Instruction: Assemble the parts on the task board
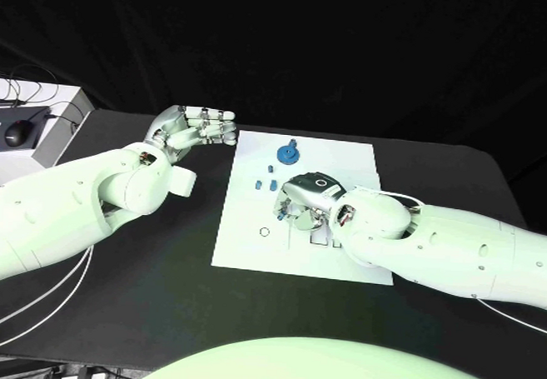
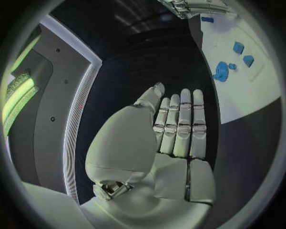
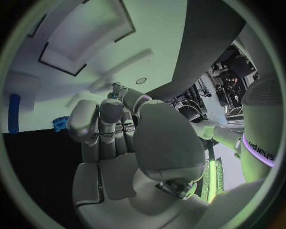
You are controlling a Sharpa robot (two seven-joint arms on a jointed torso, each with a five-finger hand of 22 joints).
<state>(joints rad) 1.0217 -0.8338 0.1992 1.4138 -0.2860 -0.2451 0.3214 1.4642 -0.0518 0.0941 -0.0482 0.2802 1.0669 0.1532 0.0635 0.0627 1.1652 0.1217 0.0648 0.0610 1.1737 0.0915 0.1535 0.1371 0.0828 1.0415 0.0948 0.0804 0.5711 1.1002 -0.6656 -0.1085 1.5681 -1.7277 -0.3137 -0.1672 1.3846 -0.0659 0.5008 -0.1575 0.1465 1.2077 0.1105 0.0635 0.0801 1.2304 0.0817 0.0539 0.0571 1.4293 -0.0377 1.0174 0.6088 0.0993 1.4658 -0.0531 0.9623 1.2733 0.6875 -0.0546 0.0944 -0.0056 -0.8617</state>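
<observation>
The white task board point(image 1: 254, 239) lies flat at the middle of the black worktop point(image 1: 125, 301), with small blue parts point(image 1: 290, 152) near its far edge. The right robot hand point(image 1: 307, 203) hovers above the board, fingers curled in; whether it grips anything cannot be told. The left robot hand point(image 1: 194, 127) hovers just beside the board's far left corner, fingers straight, holding nothing.
</observation>
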